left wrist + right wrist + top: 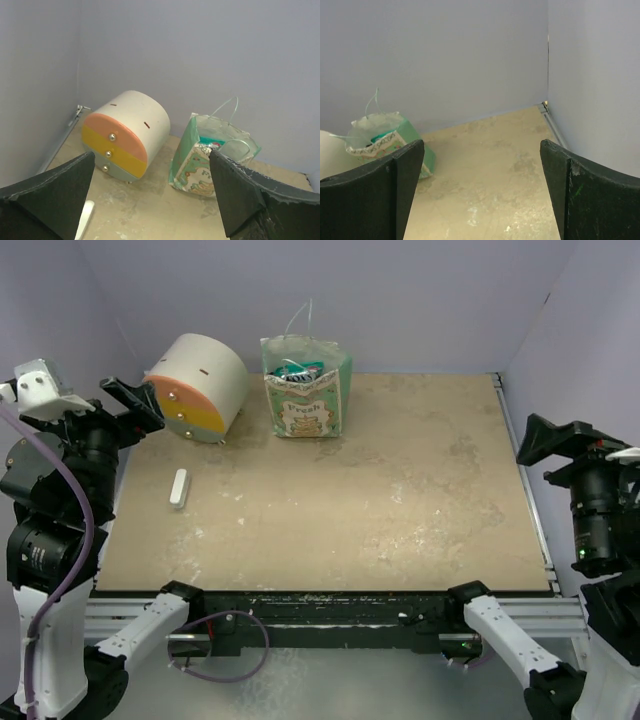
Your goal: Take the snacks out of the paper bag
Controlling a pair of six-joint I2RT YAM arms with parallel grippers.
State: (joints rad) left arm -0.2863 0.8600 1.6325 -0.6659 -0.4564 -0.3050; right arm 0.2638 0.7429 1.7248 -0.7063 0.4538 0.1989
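Note:
The green paper bag (pixel 305 395) stands upright at the back of the table, its string handles sticking up. Glossy snacks (pixel 298 369) show just inside its open top. The left wrist view has the bag (pixel 197 167) ahead and to the right, with a packet (pixel 212 145) peeking out. In the right wrist view the bag (pixel 395 131) is far off to the left. My left gripper (pixel 135 405) hangs open at the left edge, well clear of the bag, nothing between its fingers (pixel 152 165). My right gripper (pixel 545 440) is open and empty at the right edge (pixel 481 150).
A big cream cylinder with an orange, yellow and grey face (pixel 200 388) lies on its side left of the bag. A white stick-shaped piece (pixel 179 488) lies nearer on the left. Lilac walls close the back and sides, and a metal rail (pixel 530 490) runs along the right edge.

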